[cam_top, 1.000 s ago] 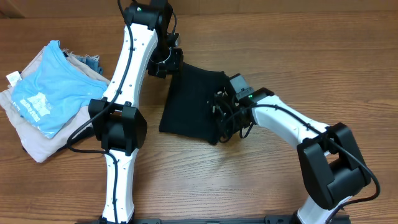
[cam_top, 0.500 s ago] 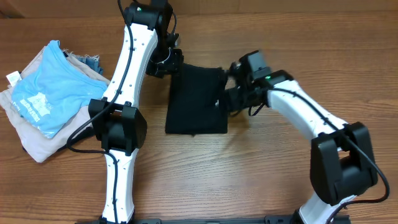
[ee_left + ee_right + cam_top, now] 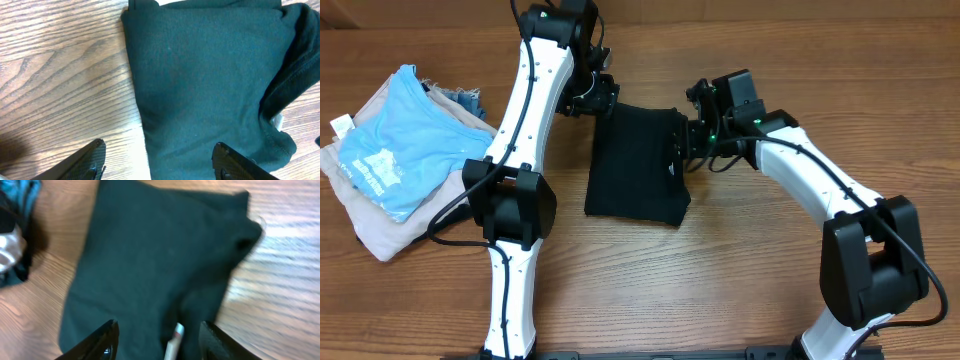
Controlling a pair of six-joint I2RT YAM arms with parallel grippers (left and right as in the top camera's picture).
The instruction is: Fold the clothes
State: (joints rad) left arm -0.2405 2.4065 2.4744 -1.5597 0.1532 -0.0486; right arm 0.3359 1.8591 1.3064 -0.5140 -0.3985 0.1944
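folded black garment (image 3: 635, 165) lying flat near the centre of the wooden table (image 3: 770, 300), left gripper (image 3: 598, 98) at its 11 o'clock corner, fingers spread wide and empty, right gripper (image 3: 692, 140) at its 2 o'clock edge, fingers also wide, pile of clothes (image 3: 390, 160) at 9 o'clock

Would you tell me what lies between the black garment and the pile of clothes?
Overhead, only the left arm crosses the wooden table between black garment and pile.
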